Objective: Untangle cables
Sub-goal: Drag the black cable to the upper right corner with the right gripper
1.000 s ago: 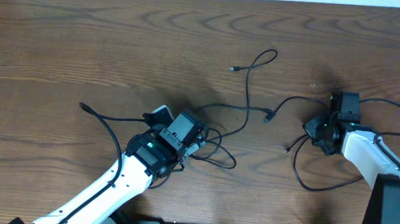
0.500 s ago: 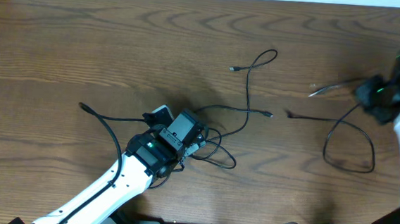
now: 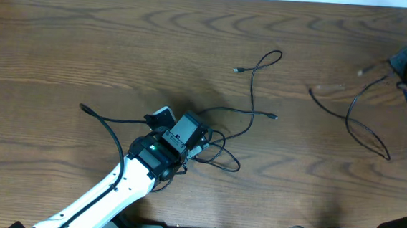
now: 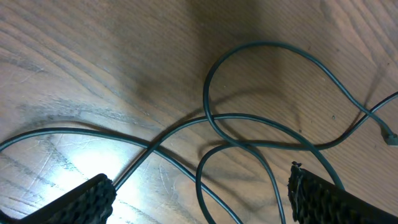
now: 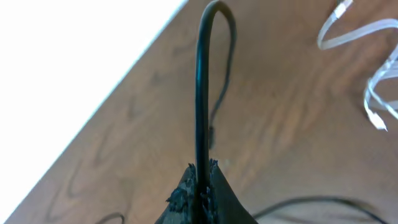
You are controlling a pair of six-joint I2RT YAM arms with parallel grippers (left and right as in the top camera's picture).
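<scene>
Right pincer [image 5: 200, 182]: fingers pressed together, pinching one black cable [image 5: 200, 93]. In the wrist view we see the cable rise straight from the tips and bend over at the top. From overhead this pincer sits at the far right edge of the tabletop [image 3: 122, 44]. Its cable trails left and down in a loose open loop, partly blurred, well apart from the other black cables. A white cord [image 5: 373, 115] lies on the wood near this arm.

Left pincer [image 4: 200, 196]: fingers [image 4: 87, 196] spread wide, low over the wood, gripping nothing. Between and beyond them lies the tangle of black cables [image 4: 267, 43], with several strands crossing and looping over one another. From overhead the tangle sits just right of the left arm's tip, near the centre. One strand runs up to a loop near mid-tabletop, and small plug ends lie free there.
</scene>
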